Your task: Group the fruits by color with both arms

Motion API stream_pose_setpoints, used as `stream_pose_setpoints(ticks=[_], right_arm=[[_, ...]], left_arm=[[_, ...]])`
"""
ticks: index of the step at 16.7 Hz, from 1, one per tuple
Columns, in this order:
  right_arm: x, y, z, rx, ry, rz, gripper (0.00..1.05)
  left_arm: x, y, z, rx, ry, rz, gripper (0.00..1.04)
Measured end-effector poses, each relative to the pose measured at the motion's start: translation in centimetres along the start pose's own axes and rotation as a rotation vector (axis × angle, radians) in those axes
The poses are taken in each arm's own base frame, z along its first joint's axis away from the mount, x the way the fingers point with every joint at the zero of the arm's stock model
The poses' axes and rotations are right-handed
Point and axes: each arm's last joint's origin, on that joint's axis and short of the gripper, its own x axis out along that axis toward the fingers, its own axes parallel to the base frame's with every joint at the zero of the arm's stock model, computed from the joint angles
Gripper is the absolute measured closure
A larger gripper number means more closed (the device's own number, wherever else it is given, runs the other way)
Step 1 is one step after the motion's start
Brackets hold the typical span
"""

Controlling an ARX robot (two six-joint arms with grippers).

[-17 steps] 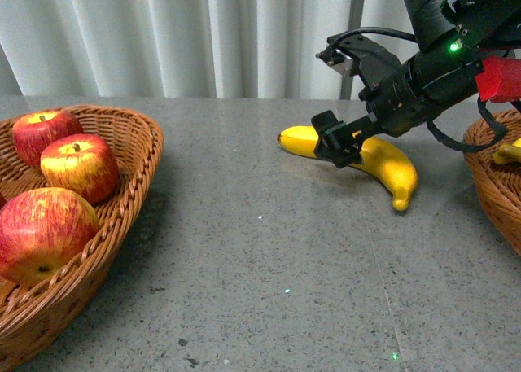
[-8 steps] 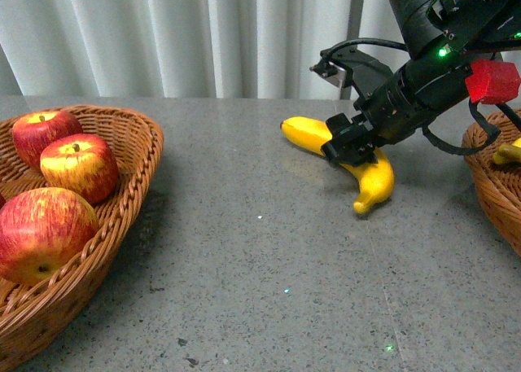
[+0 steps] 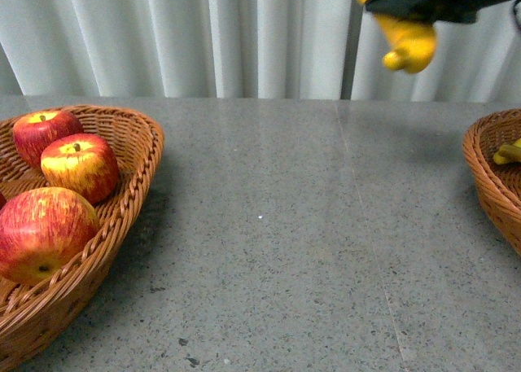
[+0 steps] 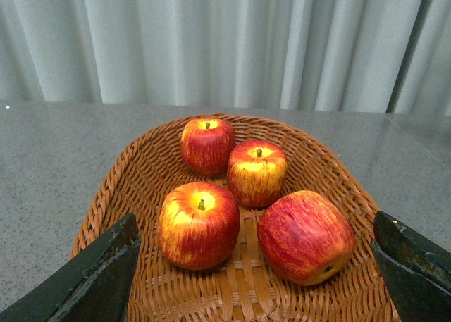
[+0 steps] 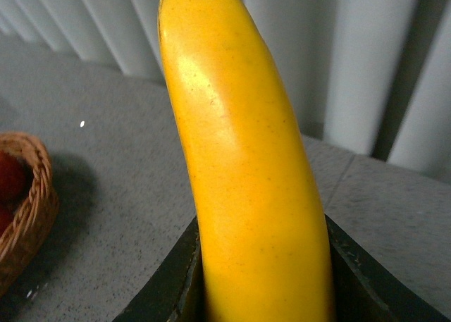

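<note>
Where front view crops it, fingers (image 5: 176, 287) pinch banana (image 5: 243, 167).

You have a grey speckled stone worktop (image 3: 285, 225) running back to a pale pleated curtain (image 3: 203, 38). Two woven wicker baskets sit directly on it. The left basket (image 3: 134, 168) rests at the worktop's left side, its rim cut off by the left edge of the front view, and it carries red-and-yellow apples (image 3: 79, 167). The right basket (image 3: 488, 177) sits at the far right, only partly in view, with a bit of yellow fruit (image 3: 509, 152) showing inside. The two baskets stand well apart. Between them you see bare stone with a few small dark specks (image 3: 189, 360) near the front edge.
</note>
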Motion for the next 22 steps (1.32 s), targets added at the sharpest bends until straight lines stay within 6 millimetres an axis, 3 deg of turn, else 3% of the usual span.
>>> stream_pose_setpoints(ticks=[1,2,5,6,8,11,12,13,17,19,22], right_arm=[[-1.9,-0.8,0.3,0.030,-0.031,-0.027,0.67],[-5.1,-2.2,-0.4,0.085,-0.039,-0.087,0.67],[-11.2,-4.4,-4.0,0.189,0.042,-0.224,0.67],[-14.1,-4.9,-5.0,0.184,0.066,-0.289,0.67],[-17.1,-5.5,-6.6,0.124,0.133,-0.378,0.67],[-18.1,-5.4,-10.5,0.104,0.304,-0.393,0.67],[-18.1,-5.0,-11.2,0.080,0.333,-0.387,0.62],[-18.0,-4.7,-10.9,0.057,0.332,-0.384,0.51],[-17.5,-3.0,-8.7,-0.016,0.257,-0.366,0.04],[-17.7,-1.6,-6.4,-0.008,0.114,-0.314,0.06],[-19.5,1.4,-2.5,-0.007,-0.117,-0.260,0.06]], left_arm=[[0.0,0.0,0.0,0.000,0.000,0.000,0.07],[0.0,0.0,0.0,0.000,0.000,0.000,0.07],[0.0,0.0,0.0,0.000,0.000,0.000,0.07],[0.0,0.0,0.0,0.000,0.000,0.000,0.07],[0.0,0.0,0.0,0.000,0.000,0.000,0.07],[0.0,0.0,0.0,0.000,0.000,0.000,0.07],[0.0,0.0,0.0,0.000,0.000,0.000,0.07],[0.0,0.0,0.0,0.000,0.000,0.000,0.07],[0.0,0.0,0.0,0.000,0.000,0.000,0.07],[0.0,0.0,0.0,0.000,0.000,0.000,0.07],[0.0,0.0,0.0,0.000,0.000,0.000,0.07]])
